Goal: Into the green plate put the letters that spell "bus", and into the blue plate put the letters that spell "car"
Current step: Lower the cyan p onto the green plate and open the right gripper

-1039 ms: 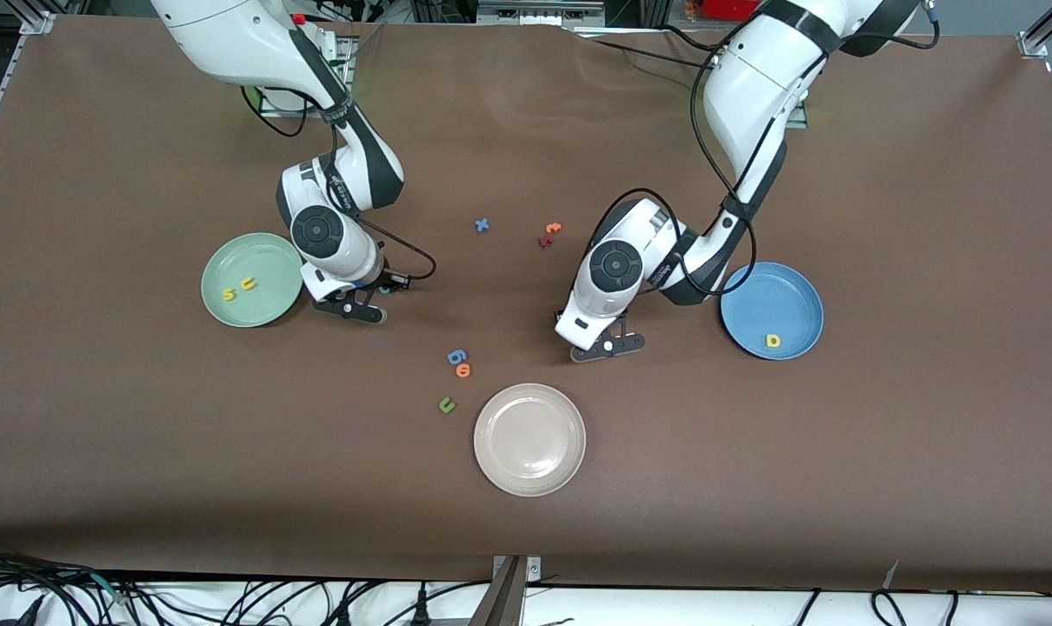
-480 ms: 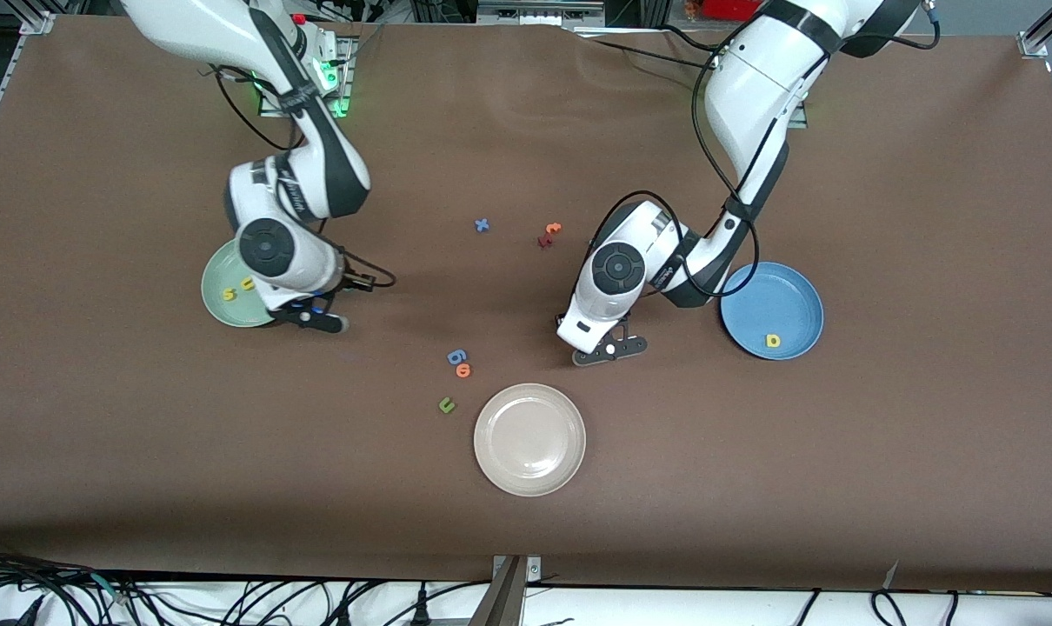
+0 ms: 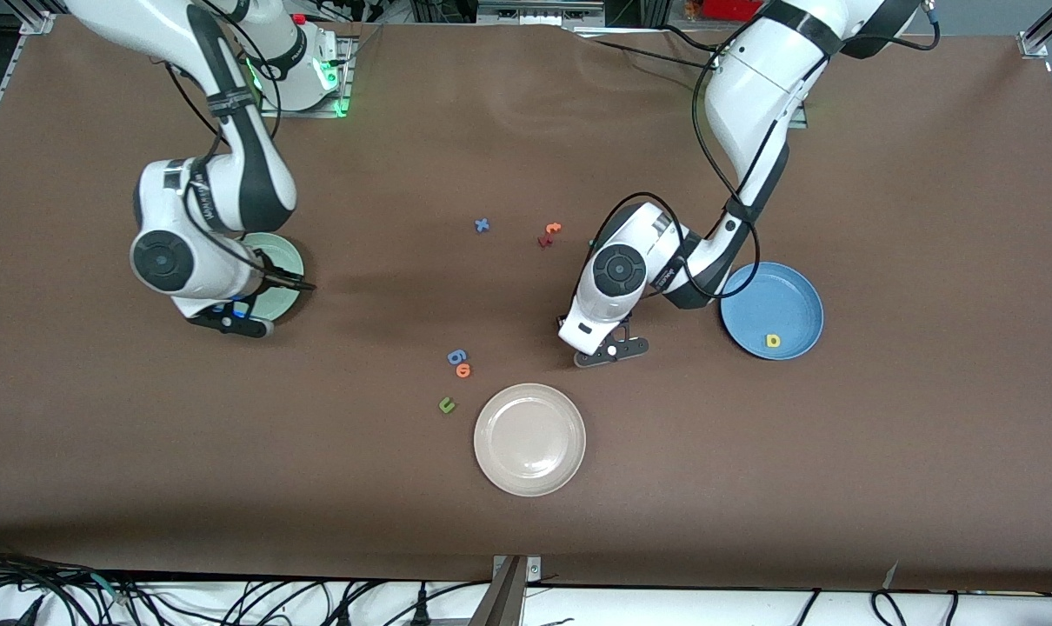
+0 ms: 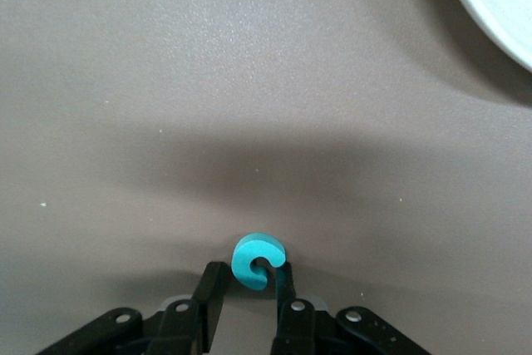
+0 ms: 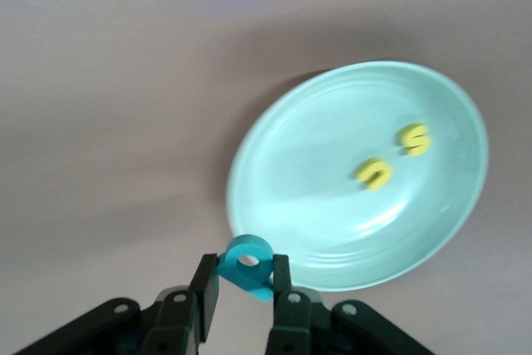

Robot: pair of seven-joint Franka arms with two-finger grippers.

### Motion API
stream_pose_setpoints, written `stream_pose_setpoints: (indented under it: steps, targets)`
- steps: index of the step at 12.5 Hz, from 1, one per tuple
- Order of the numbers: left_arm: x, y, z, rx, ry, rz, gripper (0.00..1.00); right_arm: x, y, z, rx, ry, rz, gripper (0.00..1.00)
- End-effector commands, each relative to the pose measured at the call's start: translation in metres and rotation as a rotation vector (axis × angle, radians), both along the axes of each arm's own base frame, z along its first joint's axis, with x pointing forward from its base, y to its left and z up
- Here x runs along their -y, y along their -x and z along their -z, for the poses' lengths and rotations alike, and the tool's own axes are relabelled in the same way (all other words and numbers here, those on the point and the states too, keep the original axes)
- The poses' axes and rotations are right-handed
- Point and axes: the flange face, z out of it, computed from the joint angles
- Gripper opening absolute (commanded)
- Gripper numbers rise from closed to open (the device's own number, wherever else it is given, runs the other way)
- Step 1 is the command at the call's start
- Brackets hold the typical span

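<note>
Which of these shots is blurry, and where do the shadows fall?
Right wrist view: slight motion blur, yellow letters on the green plate smeared, teal b in the right gripper sharper. Left wrist view: sharp, a soft shadow band on the table beside the teal c. Front view: sharp, evenly lit, darker along the table's near edge.

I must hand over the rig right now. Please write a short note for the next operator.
Right gripper: shut on the teal "b", over the green plate rim.
Left gripper: low at the teal "c", near the cream plate; grip unclear.
Done: yellow "s" and yellow "u" in the green plate; yellow "a" in the blue plate.
Left: drop the "b", bring the "c" to the blue plate; "r" not seen.
</note>
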Motion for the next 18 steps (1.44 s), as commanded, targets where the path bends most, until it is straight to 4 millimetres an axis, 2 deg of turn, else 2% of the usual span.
stream_pose_setpoints:
  steps: [1, 3, 4, 5, 6, 7, 9, 11, 14, 17, 18]
  targets:
    - [0.005, -0.005, 0.0, 0.017, -0.014, -0.003, 0.33, 0.026, 0.016, 0.025, -0.054, -0.02, -0.069, 0.17]
    - [0.005, -0.005, 0.0, 0.017, -0.014, -0.003, 0.34, 0.037, 0.026, 0.046, -0.046, -0.022, -0.08, 0.17]
    - [0.005, -0.005, 0.0, 0.017, -0.014, -0.003, 0.34, 0.039, 0.031, 0.056, -0.035, -0.025, -0.094, 0.2]
    - [0.005, -0.005, 0.0, 0.017, -0.014, -0.003, 0.34, 0.041, 0.032, 0.058, -0.02, -0.027, -0.096, 0.43]
    - [0.005, -0.005, 0.0, 0.017, -0.014, -0.003, 0.36, 0.045, 0.032, 0.058, -0.019, -0.028, -0.089, 0.77]
    - [0.005, -0.005, 0.0, 0.017, -0.014, -0.003, 0.36, 0.044, 0.029, 0.055, -0.012, -0.03, -0.088, 0.98]
    - [0.004, -0.006, -0.001, 0.019, -0.014, -0.004, 0.37, 0.042, 0.023, 0.039, 0.01, -0.04, -0.088, 0.99]
    - [0.003, -0.007, -0.001, 0.021, -0.014, -0.005, 0.39, 0.037, 0.004, -0.009, 0.032, -0.059, -0.089, 0.99]
    - [0.007, -0.012, -0.009, 0.036, -0.004, -0.006, 0.42, 0.026, -0.035, -0.096, 0.014, -0.063, -0.081, 0.99]
    - [0.004, -0.014, -0.009, 0.039, -0.01, -0.007, 0.42, 0.019, -0.052, -0.172, 0.092, -0.076, -0.096, 0.99]
    - [0.004, -0.013, -0.008, 0.038, -0.01, -0.007, 0.42, 0.019, -0.054, -0.186, 0.103, -0.078, -0.097, 0.99]
